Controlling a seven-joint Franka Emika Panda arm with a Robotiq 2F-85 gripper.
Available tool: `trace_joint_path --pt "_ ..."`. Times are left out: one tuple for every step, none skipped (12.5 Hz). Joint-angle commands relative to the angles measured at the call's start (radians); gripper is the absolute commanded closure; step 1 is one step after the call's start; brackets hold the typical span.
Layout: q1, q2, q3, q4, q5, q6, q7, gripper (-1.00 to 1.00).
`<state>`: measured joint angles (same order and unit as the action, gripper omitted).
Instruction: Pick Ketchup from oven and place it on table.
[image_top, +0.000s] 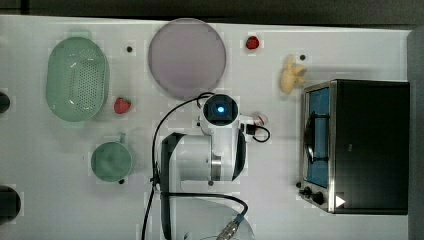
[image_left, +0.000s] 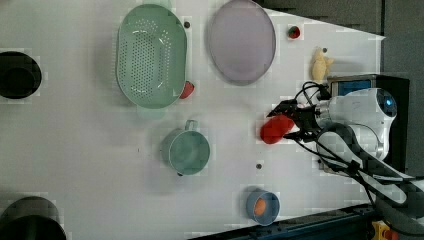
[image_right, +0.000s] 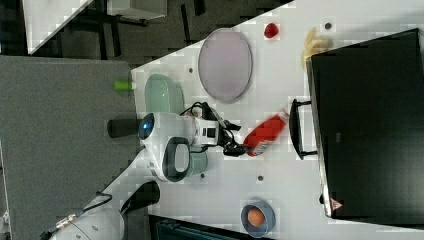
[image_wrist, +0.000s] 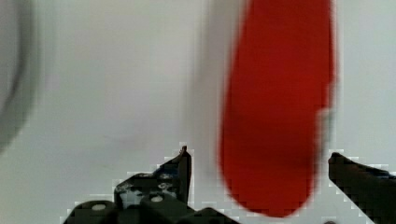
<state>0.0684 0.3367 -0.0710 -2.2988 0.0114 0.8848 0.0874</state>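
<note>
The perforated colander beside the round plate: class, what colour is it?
Pale mint green, dotted with small holes; the colander shows best in the left view.

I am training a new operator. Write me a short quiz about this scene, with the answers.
1. True or false: the Ketchup is inside the oven.
2. How many strawberries lie on the table in the top view? A one, B two, C four.
3. Fill in: the gripper fingers are ____ (open or shut).

Key:
1. False; the Ketchup is outside the oven, between the fingers.
2. B.
3. Open.
</note>
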Motion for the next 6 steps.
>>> trace_joint_path --pt "0.008 -0.099 -0.018 0.045 0.002 -0.019 0.07 -1.0" --pt "0.008 -0.141 -0.018 0.065 0.002 -0.044 0.075 -1.0" --pt "0.008 -0.186 -0.018 0.096 0.002 -0.08 0.076 -1.0" --pt "0.008 -0.231 -0.018 0.134 0.001 -0.131 0.076 -1.0" --pt "0.008 -0.271 -0.018 0.18 0.001 -0.187 0.075 -1.0" --pt "0.007 -0.302 -0.019 0.235 0.001 -0.243 0.075 -1.0"
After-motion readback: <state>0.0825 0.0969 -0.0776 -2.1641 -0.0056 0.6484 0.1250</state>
